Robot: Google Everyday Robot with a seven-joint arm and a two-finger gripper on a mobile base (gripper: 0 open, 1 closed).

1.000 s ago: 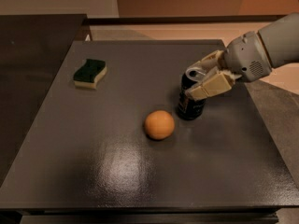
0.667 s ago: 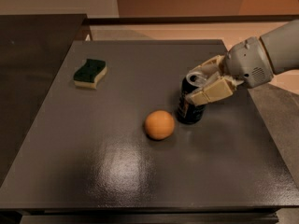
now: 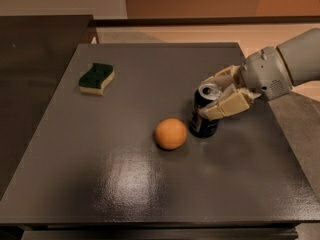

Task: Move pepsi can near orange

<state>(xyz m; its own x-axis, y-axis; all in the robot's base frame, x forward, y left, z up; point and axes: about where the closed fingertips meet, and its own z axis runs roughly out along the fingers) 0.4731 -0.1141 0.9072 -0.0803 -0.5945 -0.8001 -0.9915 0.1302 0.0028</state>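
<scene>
Compared with a second ago, little changed. Lowered a touch along with the grey arm (image 3: pixel 280 66): the end effector (image 3: pixel 205 99), over the right-middle of the desk (image 3: pixel 100 184) and reaching in from the right edge. Opening around the pepsi can (image 3: pixel 202 126), with one cream finger behind the silver top and the other across the upper front of the dark body. Shifted with it, slightly toward the near edge: the can, leaning a little with its top to the right. Base on the desk or just above it; cannot tell which. Placed just right of the orange (image 3: pixel 171 133), nearly touching, with a thin gap at most. No move of the orange, resting near the middle of the desk. No move either of the green-and-yellow sponge (image 3: pixel 96 78), lying well apart at the far left, green face up.

As for labels: only a few pale bluish-white marks low on the can's dark side, on the part facing the orange. Not legible as letters, and no logo shape to make out.
</scene>
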